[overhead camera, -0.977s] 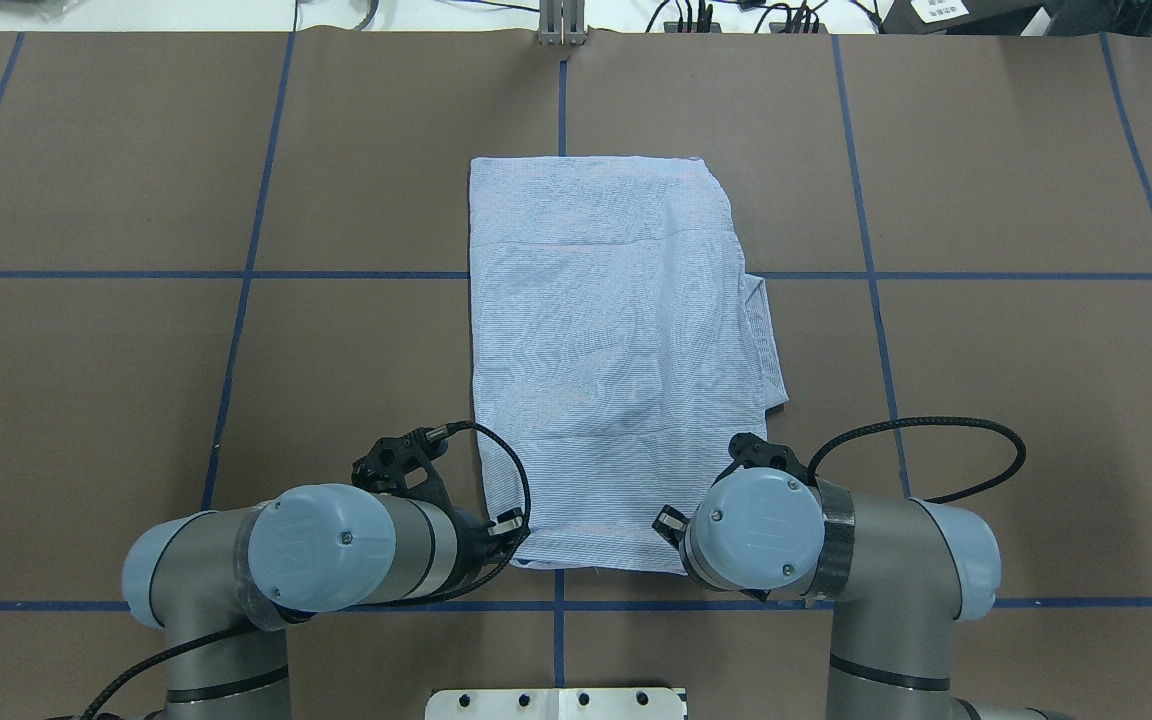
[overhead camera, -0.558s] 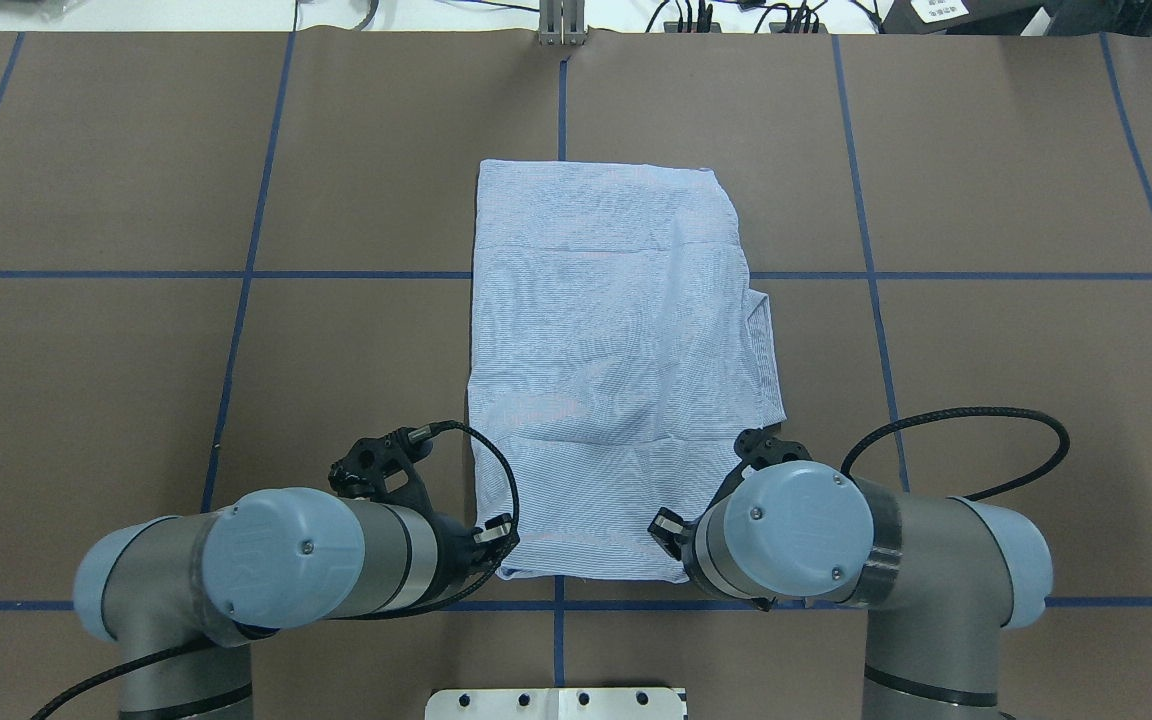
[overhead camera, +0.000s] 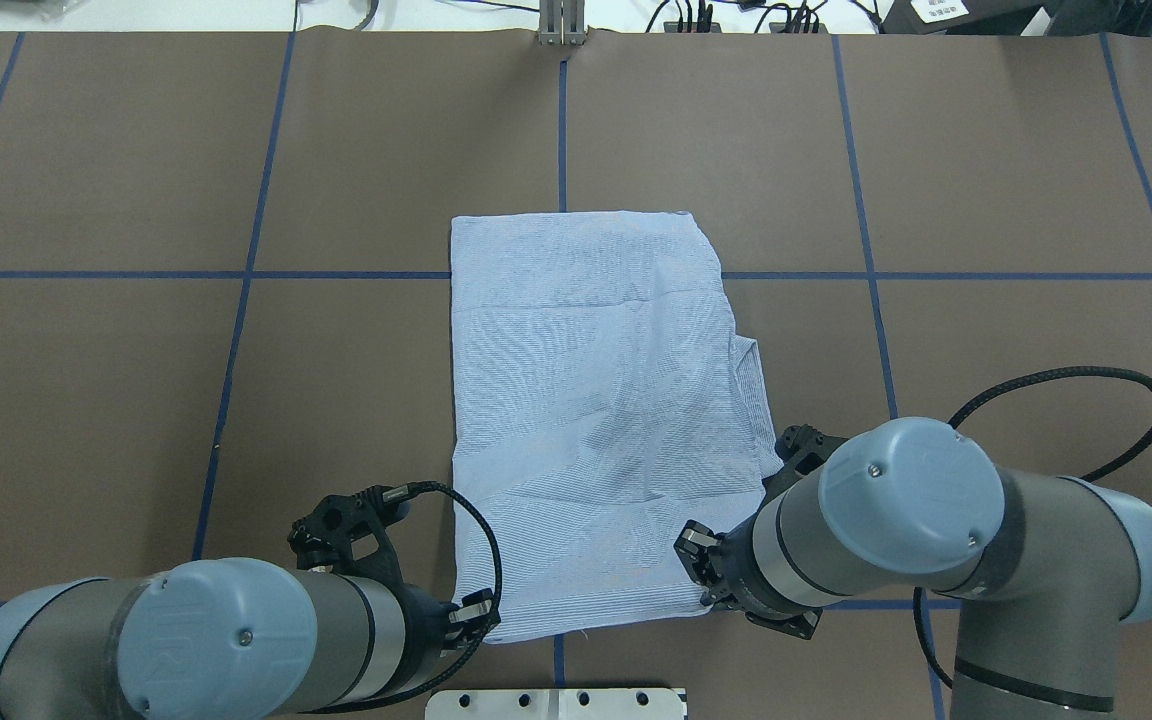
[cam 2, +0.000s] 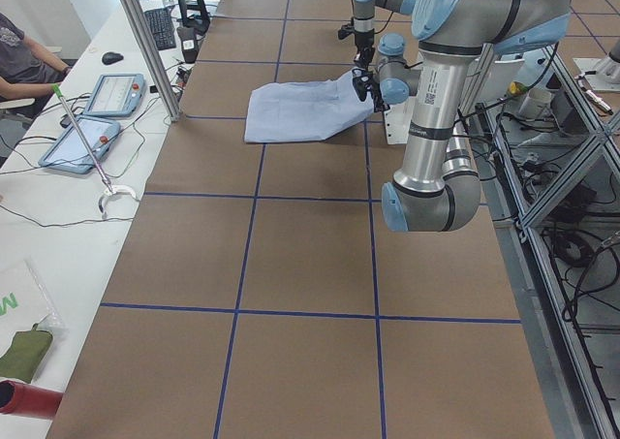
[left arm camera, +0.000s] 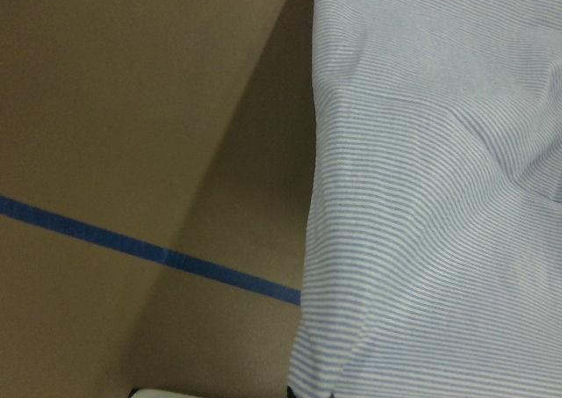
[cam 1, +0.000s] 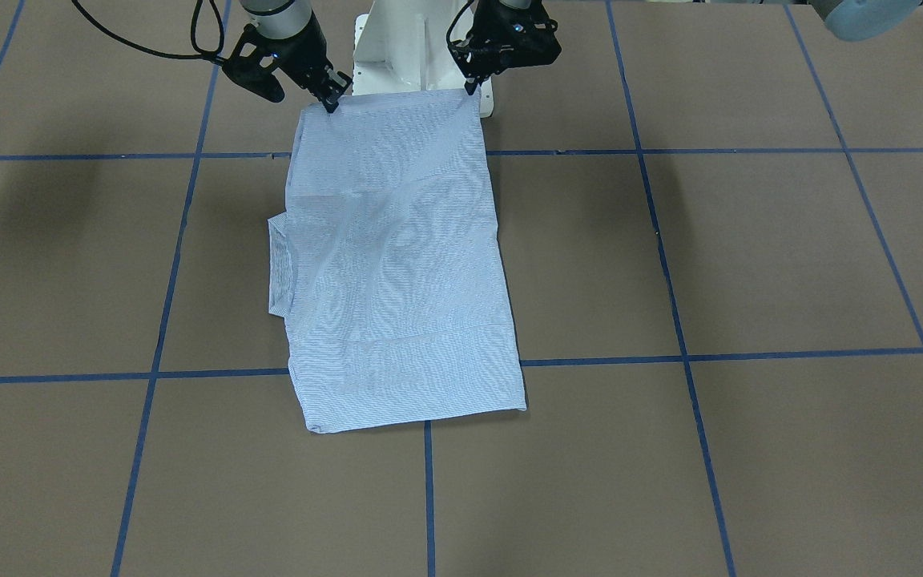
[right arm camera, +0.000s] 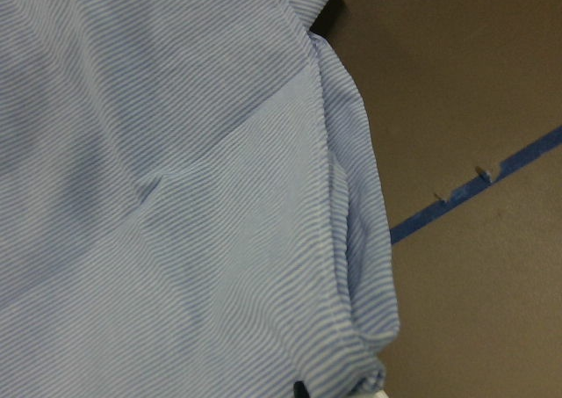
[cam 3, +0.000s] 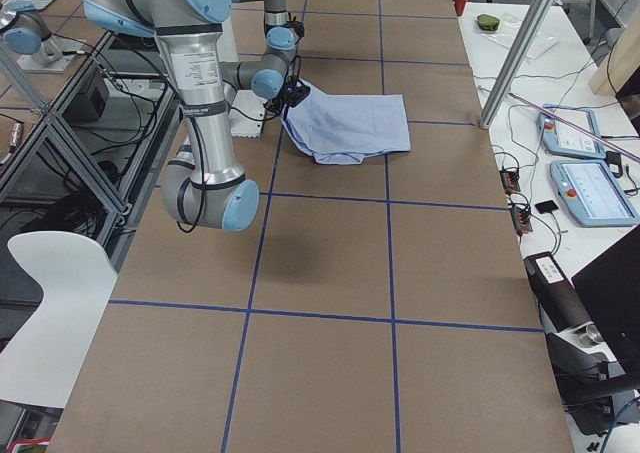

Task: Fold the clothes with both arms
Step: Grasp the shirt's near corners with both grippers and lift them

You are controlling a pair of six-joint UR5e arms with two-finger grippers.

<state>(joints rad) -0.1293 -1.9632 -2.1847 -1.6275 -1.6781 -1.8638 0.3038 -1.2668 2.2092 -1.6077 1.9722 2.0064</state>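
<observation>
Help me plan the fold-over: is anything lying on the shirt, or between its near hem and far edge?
Nothing visible does. The left gripper and right gripper pinch the shirt at its near corners, and nothing lies on its top.

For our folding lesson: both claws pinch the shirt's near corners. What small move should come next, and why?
Probably draw both corners back, away from the far edge: left claw and right claw each hold a near corner of the shirt, its near part lifted off the table.
</observation>
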